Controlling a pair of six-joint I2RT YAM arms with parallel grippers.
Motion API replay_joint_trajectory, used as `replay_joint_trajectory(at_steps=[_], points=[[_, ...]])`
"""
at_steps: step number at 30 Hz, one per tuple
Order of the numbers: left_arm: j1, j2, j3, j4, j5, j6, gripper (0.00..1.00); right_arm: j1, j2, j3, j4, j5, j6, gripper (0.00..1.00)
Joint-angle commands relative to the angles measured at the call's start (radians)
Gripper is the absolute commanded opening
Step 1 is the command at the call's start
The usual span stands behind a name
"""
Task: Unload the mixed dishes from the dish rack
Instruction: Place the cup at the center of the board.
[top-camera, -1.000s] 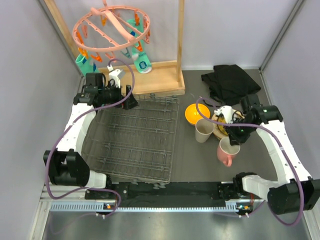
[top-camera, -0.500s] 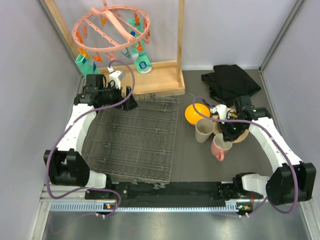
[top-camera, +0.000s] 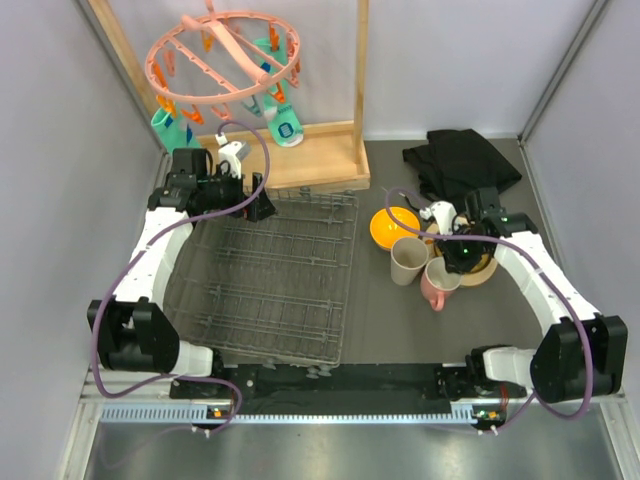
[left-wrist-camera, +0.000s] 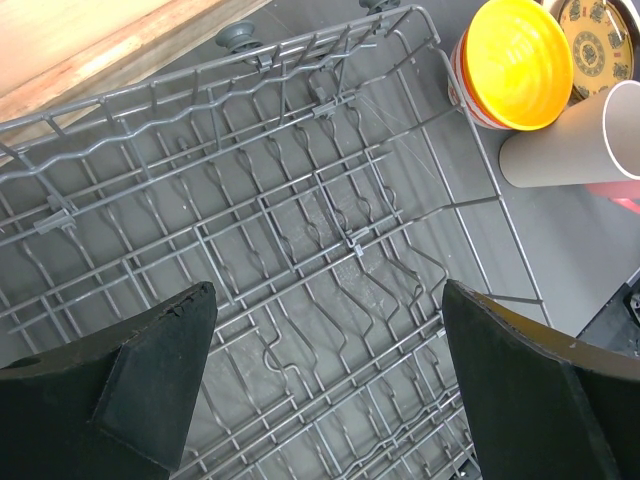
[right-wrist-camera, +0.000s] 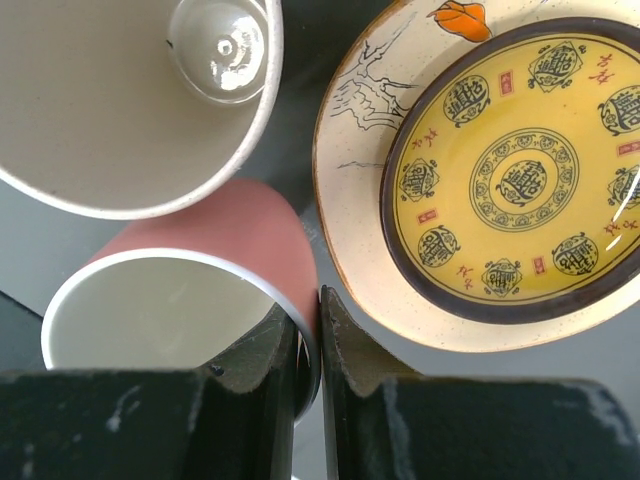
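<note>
While the left claw (left-wrist-camera: 325, 290) hangs wide open and empty over the far end of the dish rack (top-camera: 270, 285), the right claw (right-wrist-camera: 318, 325) is nearly closed, pinching the rim of the pink mug (right-wrist-camera: 225, 225).
The mug is upright, right of the rack and just beside the beige cup (top-camera: 407, 262). Also right of the rack, on the table (top-camera: 385, 325), are an orange bowl (top-camera: 394, 226) and a small yellow plate (right-wrist-camera: 515, 165) lying on a cream painted plate (right-wrist-camera: 350, 120).
</note>
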Motion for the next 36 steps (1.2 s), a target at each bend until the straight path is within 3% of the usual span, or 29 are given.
replay_joint_trajectory(at_steps=[1,36], points=[[0.003,-0.001,0.01,0.01,-0.003,0.016,0.98,-0.008,-0.001,0.0,0.047,-0.01,0.015,0.0],[0.003,0.011,0.015,-0.016,0.021,0.039,0.98,-0.008,0.03,-0.025,0.092,-0.007,0.035,0.0]])
